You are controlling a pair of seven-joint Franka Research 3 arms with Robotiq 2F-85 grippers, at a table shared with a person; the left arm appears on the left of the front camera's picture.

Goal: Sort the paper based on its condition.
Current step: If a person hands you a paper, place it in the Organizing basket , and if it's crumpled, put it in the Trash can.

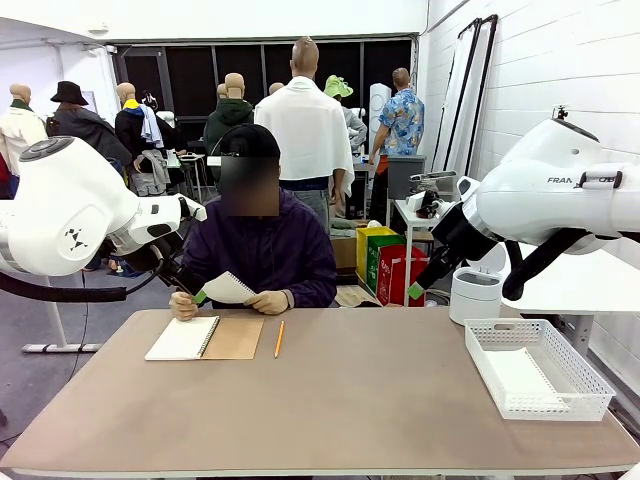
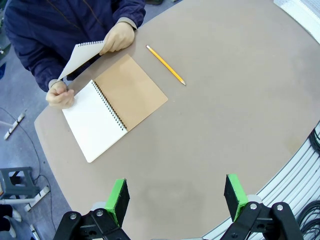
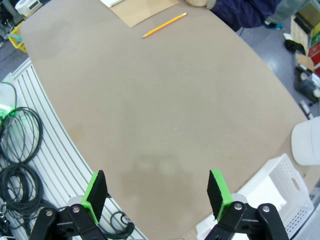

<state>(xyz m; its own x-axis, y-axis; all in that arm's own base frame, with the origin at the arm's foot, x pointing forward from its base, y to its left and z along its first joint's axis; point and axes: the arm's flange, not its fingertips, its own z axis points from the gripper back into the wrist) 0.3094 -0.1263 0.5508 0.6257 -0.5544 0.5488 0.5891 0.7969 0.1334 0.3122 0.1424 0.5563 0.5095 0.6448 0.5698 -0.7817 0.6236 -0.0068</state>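
- Hovering over the table (image 2: pixel 225 125), the left gripper (image 2: pixel 177 192) is held wide open, empty.
- The right gripper (image 3: pixel 156 189) is likewise spread, empty.
- The paper (image 2: pixel 80 55) is held by a person's hand (image 2: pixel 117 37).

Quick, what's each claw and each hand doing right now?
Left gripper: open, empty.
Right gripper: open, empty.
Person's right hand: closed, empty.
Person's left hand: holding the paper.

The left arm (image 1: pixel 70 215) and right arm (image 1: pixel 560 195) are fat, white and round. The left gripper (image 2: pixel 176 192) and right gripper (image 3: pixel 156 187) are black with green pads (image 2: pixel 119 196). The person (image 1: pixel 262 250) wears a dark blue top (image 1: pixel 300 262) and black cap (image 1: pixel 248 140).
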